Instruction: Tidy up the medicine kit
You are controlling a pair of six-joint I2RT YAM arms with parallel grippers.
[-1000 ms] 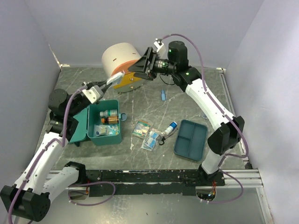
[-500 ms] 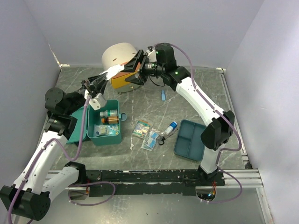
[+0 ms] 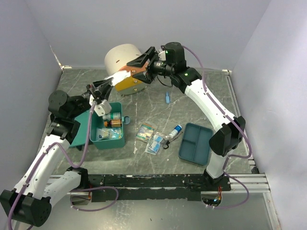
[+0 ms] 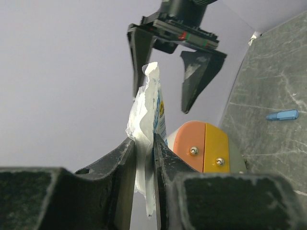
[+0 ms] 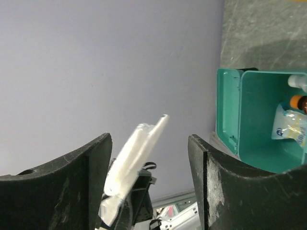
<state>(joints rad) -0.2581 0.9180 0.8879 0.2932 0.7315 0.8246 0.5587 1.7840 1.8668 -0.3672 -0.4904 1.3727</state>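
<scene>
Partly filled, the open medicine kit [image 3: 108, 144] sits by the bench's [image 3: 148, 109] left edge, the left pincer [image 4: 144, 143] clamps a white sachet [image 4: 145, 108] aloft inside the gaping right pincer [image 5: 148, 139], and loose packets [image 3: 146, 131] midway toward the right edge look left to stow.

Light even, diffuse, from above; soft shadows on table [image 3: 196, 108]. Top view sharp, low contrast. Wrist views: left gripper fingers [image 4: 112, 184] and right gripper fingers [image 5: 67, 187] dark, defocused; white pouch [image 4: 143, 129] bright, fairly sharp.
</scene>
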